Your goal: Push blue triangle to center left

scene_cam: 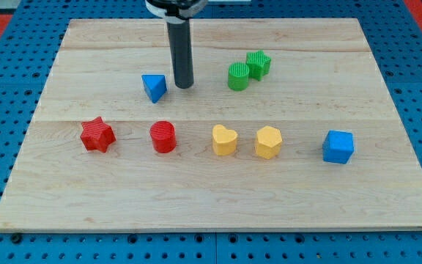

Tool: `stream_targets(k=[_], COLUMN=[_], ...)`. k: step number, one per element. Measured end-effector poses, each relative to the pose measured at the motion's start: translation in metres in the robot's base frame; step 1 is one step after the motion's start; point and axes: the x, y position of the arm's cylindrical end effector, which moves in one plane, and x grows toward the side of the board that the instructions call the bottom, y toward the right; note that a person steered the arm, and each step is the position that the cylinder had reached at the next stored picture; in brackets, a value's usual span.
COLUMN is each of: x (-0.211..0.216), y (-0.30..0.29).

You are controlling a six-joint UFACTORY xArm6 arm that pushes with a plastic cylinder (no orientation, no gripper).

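The blue triangle lies on the wooden board, left of the middle and in the upper half. My tip stands just to its right, a small gap away. The dark rod rises from it toward the view's top.
A green cylinder and a green star sit together at upper right of centre. In a row across the middle lie a red star, a red cylinder, a yellow heart, a yellow hexagon and a blue cube.
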Motion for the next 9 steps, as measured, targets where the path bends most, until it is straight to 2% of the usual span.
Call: stream_targets(k=[1,3,4,6,7,9], x=[0.006,-0.031,-0.032,-0.033,-0.034,0.000], y=[-0.031,-0.141,-0.144,-0.204,-0.210,-0.234])
